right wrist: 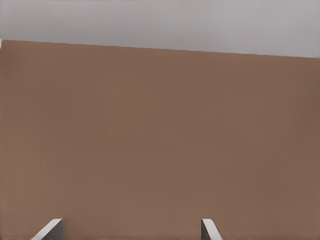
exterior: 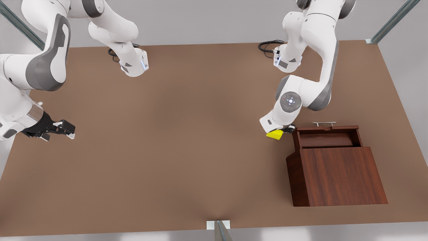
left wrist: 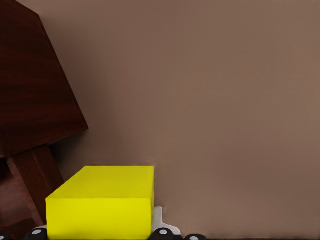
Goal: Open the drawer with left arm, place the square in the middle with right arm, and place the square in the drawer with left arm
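Front view: square [exterior: 275, 135] in left claw [exterior: 280, 132], beside open drawer [exterior: 326, 137].

The cabinet [exterior: 337, 174] stands on the counter [exterior: 174, 140], its drawer [exterior: 326, 135] pulled out. The square [exterior: 275, 135] sits in the left gripper [exterior: 280, 131] just beside the drawer; the right gripper [exterior: 68, 129] waits well apart.

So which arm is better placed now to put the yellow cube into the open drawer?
The left arm. Its gripper is shut on the yellow cube, right beside the open drawer of the wooden cabinet. The right gripper waits open at the table's far side, on the front view's left.
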You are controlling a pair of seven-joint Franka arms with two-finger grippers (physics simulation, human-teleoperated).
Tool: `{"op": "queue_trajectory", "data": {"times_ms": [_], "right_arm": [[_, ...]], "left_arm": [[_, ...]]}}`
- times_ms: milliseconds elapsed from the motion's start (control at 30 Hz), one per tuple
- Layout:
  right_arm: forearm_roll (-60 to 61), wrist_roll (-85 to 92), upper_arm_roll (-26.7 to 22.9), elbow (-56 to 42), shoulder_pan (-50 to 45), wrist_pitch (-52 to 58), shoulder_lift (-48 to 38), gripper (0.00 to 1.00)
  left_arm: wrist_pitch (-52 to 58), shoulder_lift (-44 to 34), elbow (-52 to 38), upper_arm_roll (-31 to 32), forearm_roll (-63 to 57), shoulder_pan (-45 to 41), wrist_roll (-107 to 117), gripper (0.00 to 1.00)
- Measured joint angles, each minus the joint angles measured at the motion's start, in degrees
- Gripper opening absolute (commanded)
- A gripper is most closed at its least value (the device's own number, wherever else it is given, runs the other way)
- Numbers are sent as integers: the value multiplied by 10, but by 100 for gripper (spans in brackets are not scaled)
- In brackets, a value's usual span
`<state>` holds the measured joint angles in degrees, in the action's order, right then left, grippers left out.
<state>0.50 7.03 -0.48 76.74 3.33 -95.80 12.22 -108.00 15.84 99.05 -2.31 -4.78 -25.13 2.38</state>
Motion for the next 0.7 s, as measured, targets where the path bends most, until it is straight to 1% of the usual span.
{"op": "queue_trajectory", "data": {"times_ms": [200, 467, 700], "right_arm": [[-1, 1, 0, 0, 0, 5, -1, 100], [-6, 2, -1, 1, 12, 10, -15, 100], [-2, 3, 0, 0, 15, 0, -8, 100]], "left_arm": [[15, -5, 3, -74, 9, 0, -60, 74], [25, -5, 16, -152, 11, -2, -75, 75], [4, 11, 19, -183, 10, 0, -78, 76]]}}
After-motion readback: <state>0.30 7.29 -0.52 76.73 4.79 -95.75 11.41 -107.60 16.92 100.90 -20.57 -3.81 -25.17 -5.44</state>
